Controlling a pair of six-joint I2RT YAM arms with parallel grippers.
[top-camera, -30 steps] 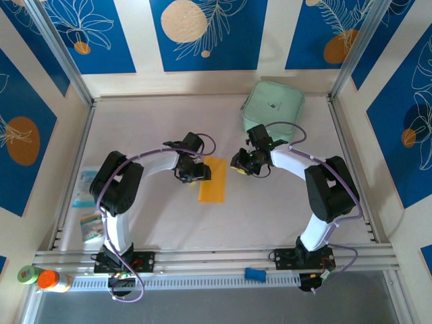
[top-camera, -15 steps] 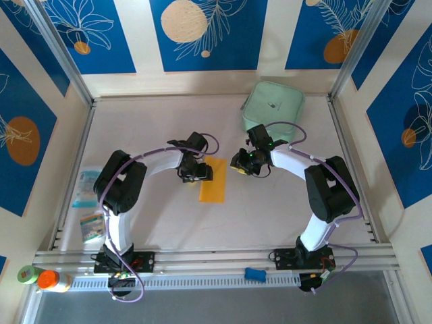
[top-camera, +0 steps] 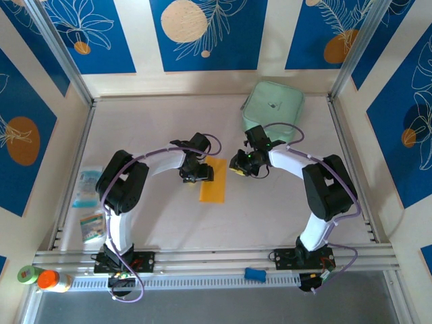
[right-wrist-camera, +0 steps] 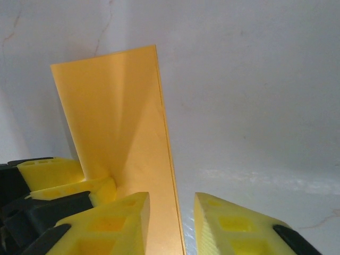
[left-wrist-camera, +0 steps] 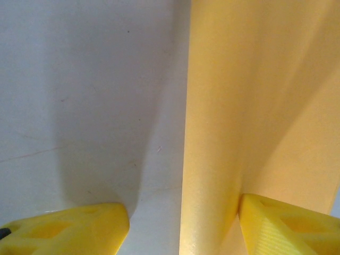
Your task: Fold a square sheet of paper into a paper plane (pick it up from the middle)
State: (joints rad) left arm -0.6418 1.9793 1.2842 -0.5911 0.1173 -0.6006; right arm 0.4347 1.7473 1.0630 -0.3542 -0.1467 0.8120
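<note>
Early fold step, seemingly: square sheet of paper (top-camera: 212, 180) halved to narrow strip, flat mid-counter (top-camera: 270, 209). Left claw (top-camera: 195, 173) wide open astride its left edge, right claw (top-camera: 237, 166) narrowly parted at right edge, both holding nothing. Calls next for lifting a far corner inward. Open counter nearside; mint-green case (top-camera: 273, 105) far right.

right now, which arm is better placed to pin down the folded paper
Left, probably: the left gripper straddles an edge of the folded paper, one finger over it. The right gripper looks just off the opposite edge.
</note>
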